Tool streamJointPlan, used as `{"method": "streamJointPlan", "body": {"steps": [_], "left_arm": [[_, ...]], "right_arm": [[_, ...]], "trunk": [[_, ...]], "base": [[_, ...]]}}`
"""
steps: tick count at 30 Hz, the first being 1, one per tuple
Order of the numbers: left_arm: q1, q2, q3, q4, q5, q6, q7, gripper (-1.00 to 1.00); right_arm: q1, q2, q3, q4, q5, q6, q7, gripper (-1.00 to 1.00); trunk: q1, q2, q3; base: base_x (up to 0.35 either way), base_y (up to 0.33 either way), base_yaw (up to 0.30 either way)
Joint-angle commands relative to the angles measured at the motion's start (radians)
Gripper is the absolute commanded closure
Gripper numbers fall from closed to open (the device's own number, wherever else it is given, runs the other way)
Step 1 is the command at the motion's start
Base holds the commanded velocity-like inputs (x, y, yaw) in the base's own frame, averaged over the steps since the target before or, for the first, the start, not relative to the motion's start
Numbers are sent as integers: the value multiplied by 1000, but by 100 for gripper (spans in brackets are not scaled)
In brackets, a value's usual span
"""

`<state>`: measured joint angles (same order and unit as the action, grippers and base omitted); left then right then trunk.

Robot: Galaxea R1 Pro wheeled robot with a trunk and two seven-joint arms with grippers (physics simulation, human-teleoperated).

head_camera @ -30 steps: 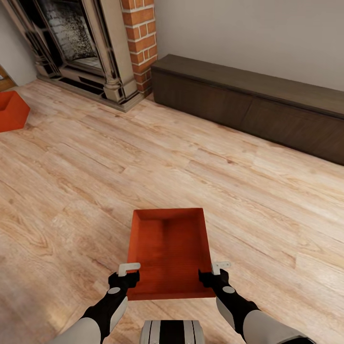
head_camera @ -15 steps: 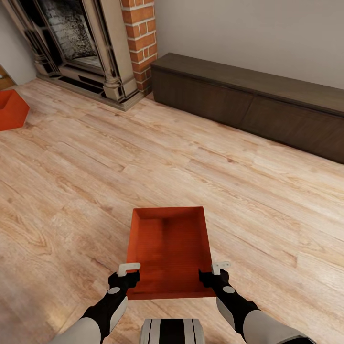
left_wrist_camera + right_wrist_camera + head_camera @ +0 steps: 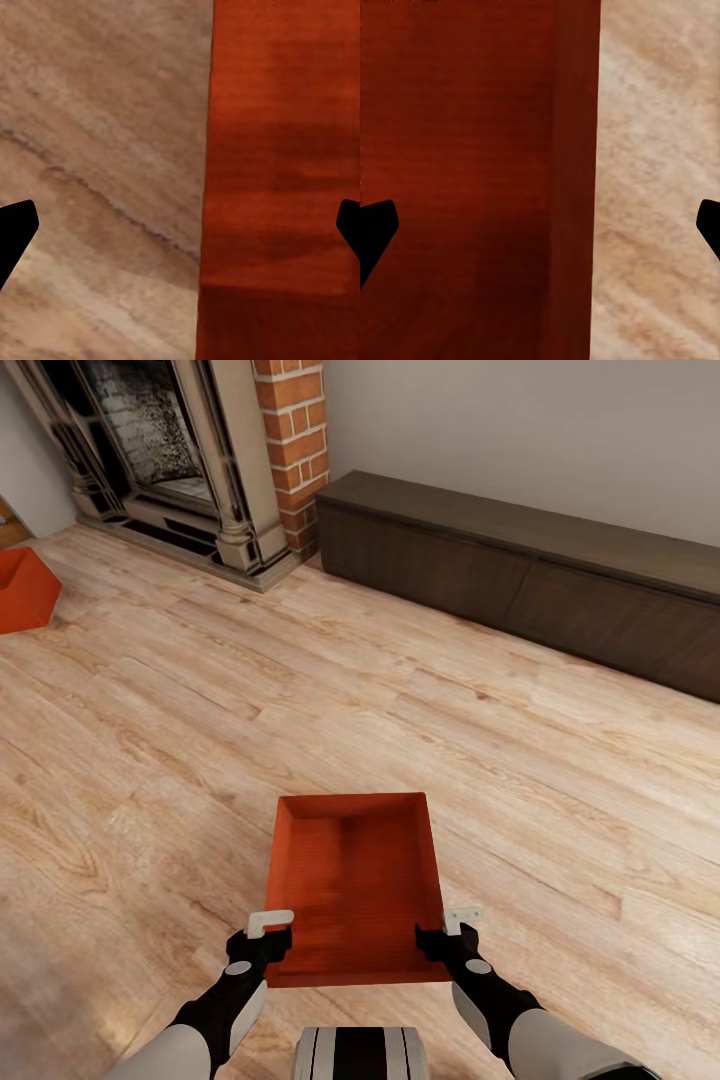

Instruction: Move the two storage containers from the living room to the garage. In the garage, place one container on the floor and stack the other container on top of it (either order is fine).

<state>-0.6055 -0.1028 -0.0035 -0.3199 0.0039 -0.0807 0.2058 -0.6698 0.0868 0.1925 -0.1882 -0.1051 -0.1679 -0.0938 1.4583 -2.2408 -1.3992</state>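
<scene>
Centrally, a smooth red-orange storage container [image 3: 354,885] is straddled at its side walls by the left gripper [image 3: 268,932] and right gripper [image 3: 447,928], jaws apart, above pale wood-plank floor [image 3: 200,710]; a second container [image 3: 22,589] sits far left.

The supporting surface is a light wood-plank floor [image 3: 420,690], with planks running diagonally across the head view. At 10 o'clock, near the view's edge, one red-orange storage container [image 3: 25,590] rests directly on the planks. At 11 o'clock, the base of a red brick fireplace [image 3: 200,470] stands on the floor. From 12 to 2 o'clock, a long dark low cabinet [image 3: 520,575] stands on the floor along the wall.
</scene>
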Motion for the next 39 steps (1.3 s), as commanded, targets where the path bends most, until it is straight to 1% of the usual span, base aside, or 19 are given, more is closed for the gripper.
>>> {"method": "streamJointPlan", "body": {"steps": [1, 2, 3, 10, 17, 25, 39], "left_arm": [[0, 0, 0, 1, 1, -2, 3, -100], [0, 0, 0, 1, 1, -1, 3, -100], [0, -1, 0, 3, 1, 1, 4, 100], [0, 0, 1, 4, 2, 1, 3, 100], [0, 0, 6, 4, 12, 1, -1, 100], [0, -1, 8, 4, 12, 2, 0, 100], [0, -1, 10, 4, 12, -1, 4, 100]], "right_arm": [[-1, 0, 9, 1, -11, -4, -4, -100], [-1, 0, 9, 1, -11, -4, -4, -100], [-1, 0, 8, 1, -11, -4, -5, 100], [-1, -2, 8, 1, -11, -5, -6, 100], [-1, -4, 8, 1, -10, -5, -6, 100], [-1, -5, 8, 1, -8, -4, -6, 100], [-1, -6, 8, 1, -7, -2, -6, 100]], "trunk": [[0, 0, 0], [0, 0, 0], [0, 0, 0], [0, 0, 0], [0, 0, 0], [0, 0, 0], [-54, 98, 43]], "base": [[0, 0, 0], [0, 0, 0], [0, 0, 0], [0, 0, 0], [0, 0, 0], [0, 0, 0], [0, 0, 0]]}}
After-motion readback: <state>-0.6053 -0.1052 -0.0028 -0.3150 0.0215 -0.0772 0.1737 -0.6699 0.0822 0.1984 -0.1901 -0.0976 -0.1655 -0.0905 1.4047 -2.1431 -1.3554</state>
